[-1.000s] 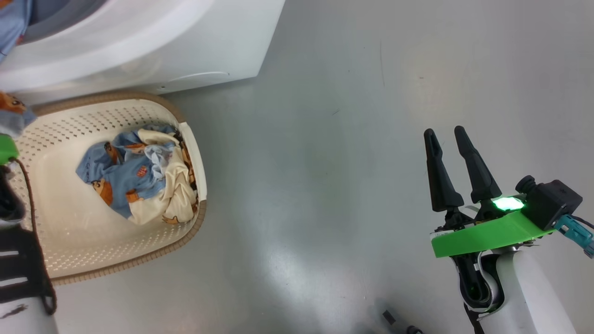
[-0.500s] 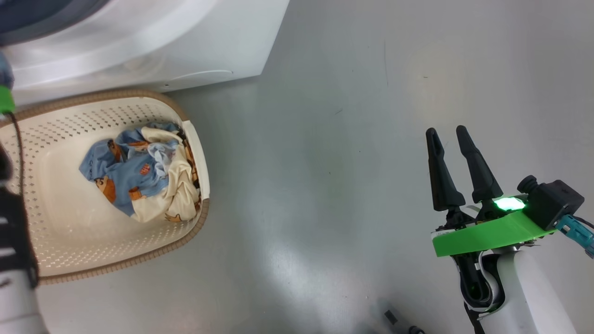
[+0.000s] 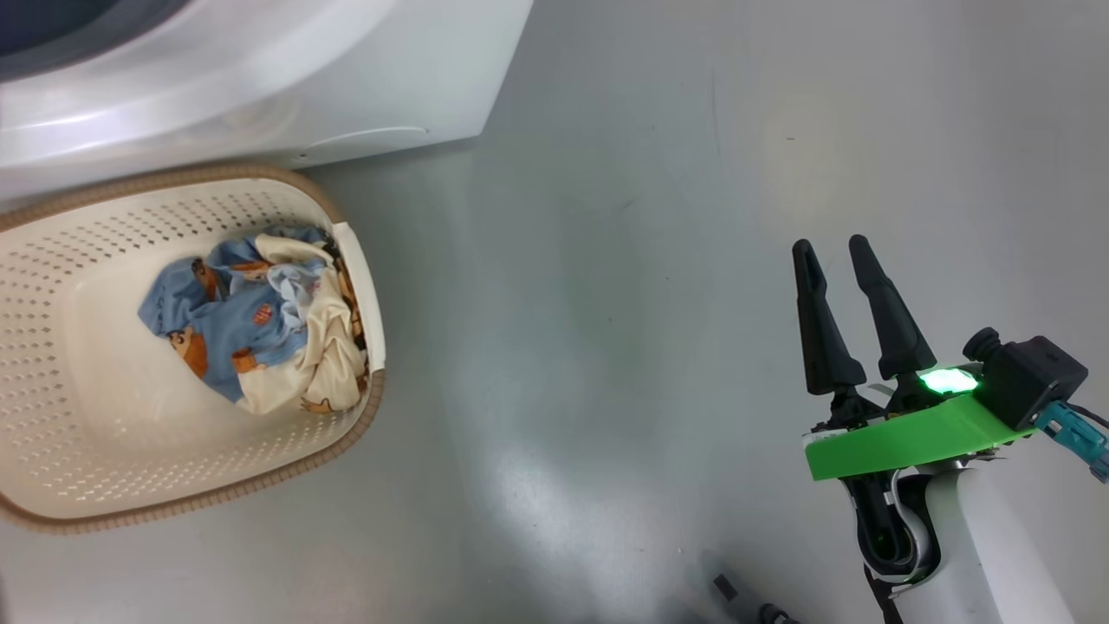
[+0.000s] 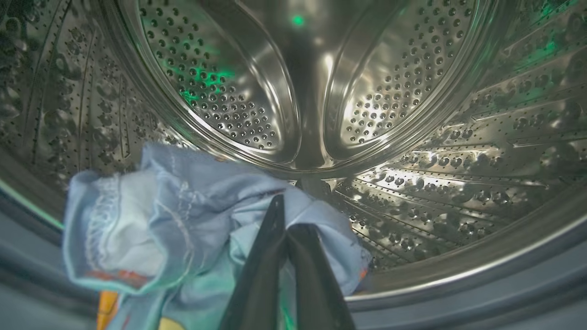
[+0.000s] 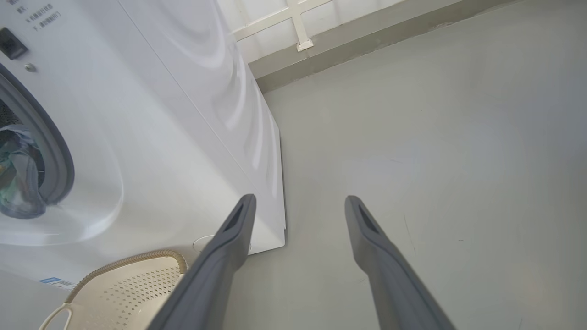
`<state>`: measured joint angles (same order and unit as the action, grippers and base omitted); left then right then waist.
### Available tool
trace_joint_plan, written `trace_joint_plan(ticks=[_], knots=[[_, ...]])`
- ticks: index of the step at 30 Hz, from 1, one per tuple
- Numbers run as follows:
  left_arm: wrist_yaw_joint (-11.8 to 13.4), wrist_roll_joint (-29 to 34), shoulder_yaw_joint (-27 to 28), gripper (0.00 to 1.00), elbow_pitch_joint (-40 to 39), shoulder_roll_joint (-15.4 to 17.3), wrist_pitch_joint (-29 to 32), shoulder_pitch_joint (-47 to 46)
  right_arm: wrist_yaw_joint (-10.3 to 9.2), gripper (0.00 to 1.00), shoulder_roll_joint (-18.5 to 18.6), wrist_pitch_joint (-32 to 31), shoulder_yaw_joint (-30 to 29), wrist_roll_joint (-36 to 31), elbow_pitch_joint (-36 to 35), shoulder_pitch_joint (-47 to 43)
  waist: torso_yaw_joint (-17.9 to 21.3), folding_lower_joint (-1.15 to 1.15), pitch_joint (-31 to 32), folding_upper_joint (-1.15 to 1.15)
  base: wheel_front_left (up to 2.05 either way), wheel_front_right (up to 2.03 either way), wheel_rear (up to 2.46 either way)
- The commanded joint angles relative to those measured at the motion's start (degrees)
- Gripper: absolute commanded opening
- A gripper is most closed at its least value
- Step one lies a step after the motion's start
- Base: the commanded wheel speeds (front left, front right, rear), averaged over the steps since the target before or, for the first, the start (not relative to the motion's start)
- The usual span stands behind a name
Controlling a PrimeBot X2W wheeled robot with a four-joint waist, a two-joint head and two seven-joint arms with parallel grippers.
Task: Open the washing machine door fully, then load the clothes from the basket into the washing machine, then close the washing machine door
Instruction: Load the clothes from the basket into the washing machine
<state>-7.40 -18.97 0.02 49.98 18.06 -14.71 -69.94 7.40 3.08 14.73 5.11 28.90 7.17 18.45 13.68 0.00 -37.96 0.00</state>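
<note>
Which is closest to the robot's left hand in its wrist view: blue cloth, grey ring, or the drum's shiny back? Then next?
1. Blue cloth, pinched in the left hand.
2. Grey ring, along the bottom.
3. Drum's back, deep inside.

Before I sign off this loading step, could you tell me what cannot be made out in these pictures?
Head view: the opening of the washing machine is cut off by the top edge.
Head view: the clothes in the basket are bunched, so their number is unclear.
Left wrist view: the left gripper, shut, covers part of the blue garment; the bottom edge cuts off the rest.
</note>
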Motion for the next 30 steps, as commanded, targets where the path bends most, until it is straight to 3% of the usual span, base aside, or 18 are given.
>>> trace_joint_plan(ticks=[1, 9, 17, 19, 20, 21, 30], knots=[[-0.1, 0.3, -0.2, 0.0, -0.8, 3.5, -0.3, -1.4, 0.09, 1.0, -0.2, 0.3, 1.5, 0.5, -1.2, -1.4, 0.3, 0.0, -0.1, 0.0, 0.0, 0.0, 0.0], [-0.1, 2.1, 0.8, 0.0, -7.6, 5.5, -0.3, -4.8, 0.09, 1.0, -0.2, 0.3, 2.1, 1.0, -1.3, -1.1, 1.7, 0.0, -0.6, 0.0, 0.0, 0.0, 0.0], [-0.1, 0.6, -3.9, 0.0, 0.7, 5.5, -0.3, -3.0, 0.09, 1.0, -0.2, 0.3, 2.4, 1.3, -1.1, -1.8, 2.0, 0.0, 0.0, 0.0, 0.0, 0.0, 0.0], [-0.1, 0.4, -5.7, 0.38, 3.8, 5.7, -0.3, -3.8, 0.09, 1.0, -0.2, 0.3, 2.4, 1.3, -1.0, -1.9, 1.9, 0.0, 0.1, 0.0, 0.0, 0.0, 0.0], [-0.1, 0.0, -6.3, 0.76, 5.4, 5.7, -0.3, -4.3, 0.09, 1.0, -0.2, 0.3, 2.4, 1.3, -1.0, -2.0, 1.8, 0.0, 0.2, 0.0, 0.0, 0.0, 0.0], [-0.1, -0.4, -6.9, 1.0, 6.4, 5.7, -0.3, -4.9, 0.09, 1.0, -0.2, 0.3, 2.3, 1.3, -1.0, -2.1, 1.7, 0.0, 0.3, 0.0, 0.0, 0.0, 0.0], [-0.1, -4.2, -12.2, 1.0, 12.8, 5.4, -0.3, -7.0, 0.09, 1.0, -0.2, 0.3, 2.4, 1.4, -0.8, -2.1, 1.1, 0.0, 1.0, 0.0, 0.0, 0.0, 0.0]])
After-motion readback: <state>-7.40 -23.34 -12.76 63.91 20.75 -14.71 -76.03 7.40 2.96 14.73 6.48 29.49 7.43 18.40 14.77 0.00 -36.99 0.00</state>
